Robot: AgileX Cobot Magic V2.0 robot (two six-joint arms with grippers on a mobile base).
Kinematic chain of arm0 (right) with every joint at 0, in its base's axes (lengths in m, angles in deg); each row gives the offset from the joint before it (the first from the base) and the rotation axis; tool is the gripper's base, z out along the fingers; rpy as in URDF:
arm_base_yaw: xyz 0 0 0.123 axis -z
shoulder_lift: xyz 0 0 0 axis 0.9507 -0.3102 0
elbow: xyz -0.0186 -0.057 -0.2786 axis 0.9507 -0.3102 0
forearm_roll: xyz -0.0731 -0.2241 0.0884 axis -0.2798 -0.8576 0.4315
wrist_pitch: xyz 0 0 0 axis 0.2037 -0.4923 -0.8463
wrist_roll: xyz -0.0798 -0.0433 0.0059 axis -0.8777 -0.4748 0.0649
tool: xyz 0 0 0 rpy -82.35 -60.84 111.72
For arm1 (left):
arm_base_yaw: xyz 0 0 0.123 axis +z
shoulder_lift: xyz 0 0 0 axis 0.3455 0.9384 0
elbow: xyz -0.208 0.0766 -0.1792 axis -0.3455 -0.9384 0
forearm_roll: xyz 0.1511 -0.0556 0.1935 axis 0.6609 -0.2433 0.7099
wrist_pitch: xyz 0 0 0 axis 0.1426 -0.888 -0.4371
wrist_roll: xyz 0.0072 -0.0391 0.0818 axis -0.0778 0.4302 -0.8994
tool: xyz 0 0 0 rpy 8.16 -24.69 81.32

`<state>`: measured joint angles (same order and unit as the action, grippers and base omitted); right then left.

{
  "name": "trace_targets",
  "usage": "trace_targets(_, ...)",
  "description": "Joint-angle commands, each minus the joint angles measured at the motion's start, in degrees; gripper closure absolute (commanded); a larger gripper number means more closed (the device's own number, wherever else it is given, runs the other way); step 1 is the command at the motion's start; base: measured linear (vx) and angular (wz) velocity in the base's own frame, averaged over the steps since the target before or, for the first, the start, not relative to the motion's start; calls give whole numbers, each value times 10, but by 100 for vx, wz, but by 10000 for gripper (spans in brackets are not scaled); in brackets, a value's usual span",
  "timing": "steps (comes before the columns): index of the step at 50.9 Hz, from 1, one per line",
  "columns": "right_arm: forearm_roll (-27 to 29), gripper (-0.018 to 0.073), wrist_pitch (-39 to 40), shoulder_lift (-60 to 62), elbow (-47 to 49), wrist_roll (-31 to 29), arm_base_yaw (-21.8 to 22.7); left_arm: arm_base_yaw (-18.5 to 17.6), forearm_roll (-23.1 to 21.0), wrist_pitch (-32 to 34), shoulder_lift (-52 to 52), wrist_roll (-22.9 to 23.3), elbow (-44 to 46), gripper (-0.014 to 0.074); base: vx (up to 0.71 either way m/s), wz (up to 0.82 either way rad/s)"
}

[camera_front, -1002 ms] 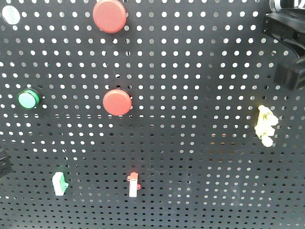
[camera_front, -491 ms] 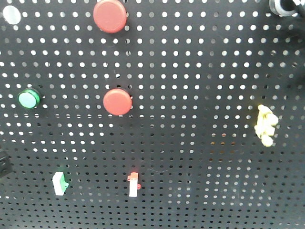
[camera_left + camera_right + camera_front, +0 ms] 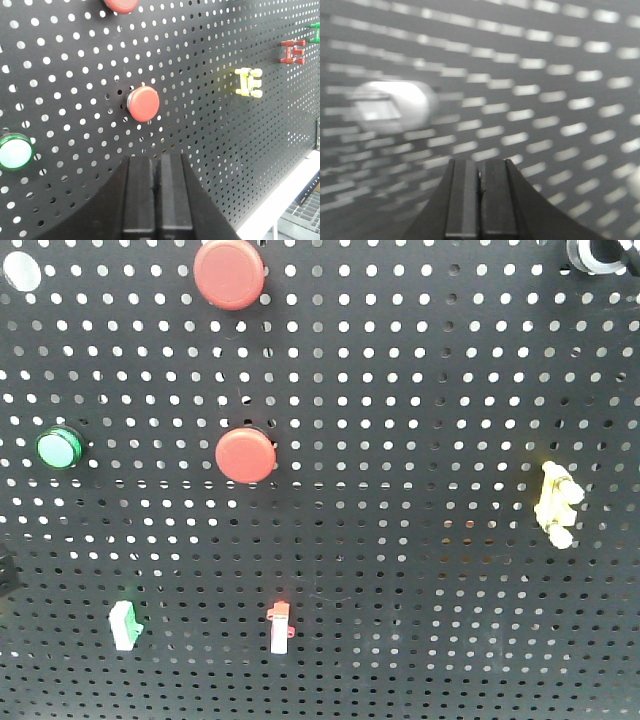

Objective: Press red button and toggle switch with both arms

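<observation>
The red button (image 3: 230,273), large and matte, sits at the top of the black pegboard (image 3: 400,390); its lower edge shows in the left wrist view (image 3: 121,4). The toggle switch (image 3: 592,254), with a silver ring, is cut off by the top right corner. My left gripper (image 3: 161,162) is shut and empty, held back from the board, off at the left edge of the front view. My right gripper (image 3: 481,165) is shut and empty, close to the board. Its view is blurred, with a pale round fitting (image 3: 395,106) up to the left that I cannot identify.
On the board are the smaller red button (image 3: 245,454), a green button (image 3: 60,448), a pale yellow toggle (image 3: 556,502), a white red-tipped switch (image 3: 281,627) and a green-white switch (image 3: 124,625). A black arm part (image 3: 4,572) shows at the left edge.
The right gripper, at the top right edge two seconds ago, has left the front view and uncovered the toggle switch. The black part at the left edge has slipped further out.
</observation>
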<state>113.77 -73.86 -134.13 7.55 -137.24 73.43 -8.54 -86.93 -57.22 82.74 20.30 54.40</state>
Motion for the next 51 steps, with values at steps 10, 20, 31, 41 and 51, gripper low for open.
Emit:
trace_targets(10, -101, 559, -72, 73, 15, 155, 4, 1, -17, 43, 1, 42, 18, 595, 0, 0)
trace_targets(20, -233, 559, -121, 131, 15, 253, 4, 1, -17, 42, 1, 54, 19, 595, 0, 0)
trace_targets(31, -286, 559, -150, 216, -47, 295, 4, 1, -10, 18, 1, 70, 19, 595, 0, 0)
trace_targets(41, -249, 559, -120, 332, -199, 296, 4, 1, 84, -26, 1, 110, 19, 595, 0, 0)
trace_targets(51, -240, 559, -96, 402, -290, 297, 4, 1, 176, -41, 1, 166, 19, 595, 0, 0)
